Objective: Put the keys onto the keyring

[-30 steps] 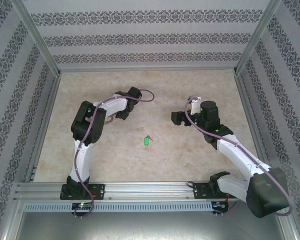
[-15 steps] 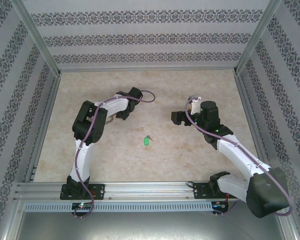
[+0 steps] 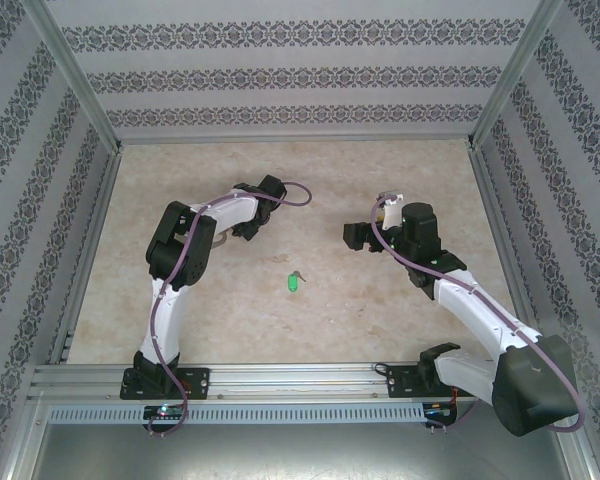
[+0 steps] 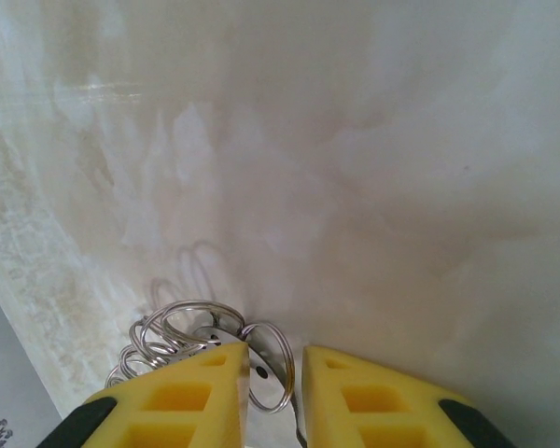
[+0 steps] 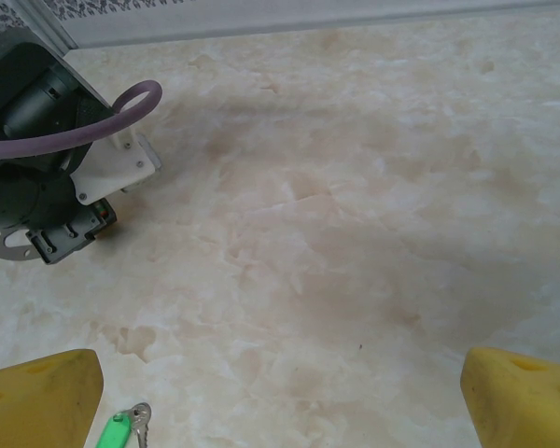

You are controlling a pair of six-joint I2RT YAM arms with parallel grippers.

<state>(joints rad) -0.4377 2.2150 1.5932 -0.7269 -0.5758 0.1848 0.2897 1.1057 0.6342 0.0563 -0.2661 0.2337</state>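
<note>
The key (image 3: pixel 292 283), silvery with a bright green head, lies flat on the table between the two arms; it also lies at the bottom left of the right wrist view (image 5: pixel 115 433). My left gripper (image 4: pixel 275 359) is still part open around the keyring (image 4: pixel 261 369), a flat metal loop with several wire rings bunched to its left. The loop's end (image 5: pixel 14 247) pokes out below that gripper (image 5: pixel 47 187). In the top view the left gripper (image 3: pixel 242 228) is low, left of centre. My right gripper (image 5: pixel 280 401) is wide open and holds nothing; it hovers right of centre (image 3: pixel 365 235).
The table (image 3: pixel 310 180) is pale marbled stone, fenced by patterned walls (image 3: pixel 300 75) and metal posts. A metal rail (image 3: pixel 280 380) runs along the near edge by the arm bases. A purple cable (image 5: pixel 93 121) loops off the left wrist.
The left arm has shifted a hair; the key and the right arm have stayed put.
</note>
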